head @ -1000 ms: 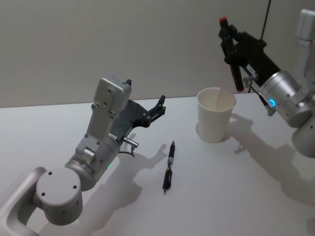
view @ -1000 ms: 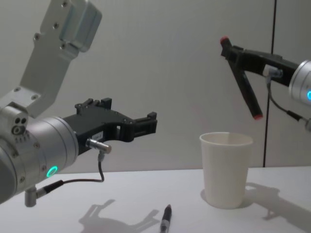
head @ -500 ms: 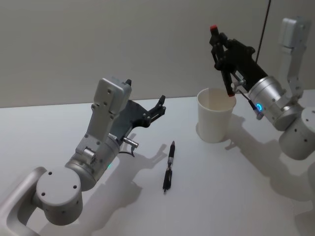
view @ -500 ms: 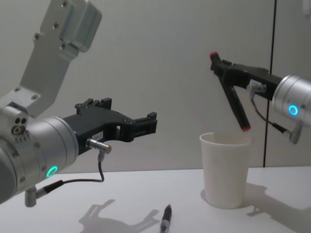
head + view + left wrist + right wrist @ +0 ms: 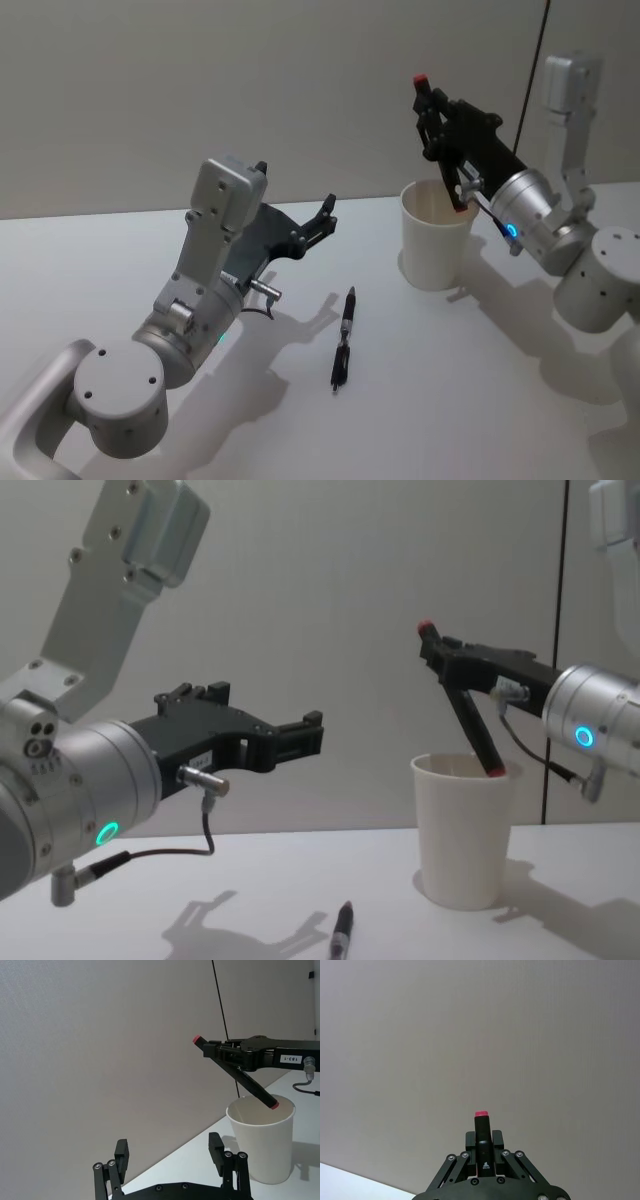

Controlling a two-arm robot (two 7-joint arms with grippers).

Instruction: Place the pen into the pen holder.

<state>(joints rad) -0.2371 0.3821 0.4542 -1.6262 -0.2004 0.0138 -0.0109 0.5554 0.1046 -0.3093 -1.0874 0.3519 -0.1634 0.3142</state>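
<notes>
- Over the far right part of the table [image 5: 450,400], the right gripper [image 5: 431,112] pinches the pen [image 5: 470,725], a black barrel with red ends, close to its upper end. The long lower part hangs free below the fingers.
- That high grip looks chosen so the free length can go into the cup while the fingers stay clear of its rim.
- The pen is tilted, upper end leaning toward the left side and lower red tip right at the mouth of the pen holder [image 5: 435,250]. From the left wrist view the tip sits about level with the rim, over the opening; whether it has dipped below the rim I cannot tell for sure.
- The pen holder stands upright on the table, so the tilt matters: released like this, the pen would probably slide in and lean against the wall.
- My judgement: a little more lowering before letting go, since a drop from rim height could rock the light paper cup.
- The left gripper [image 5: 322,220] hovers above the table's left half with its fingers spread, holding nothing.
- A second pen [image 5: 343,340] lies flat on the table between the two arms, well apart from the cup.
</notes>
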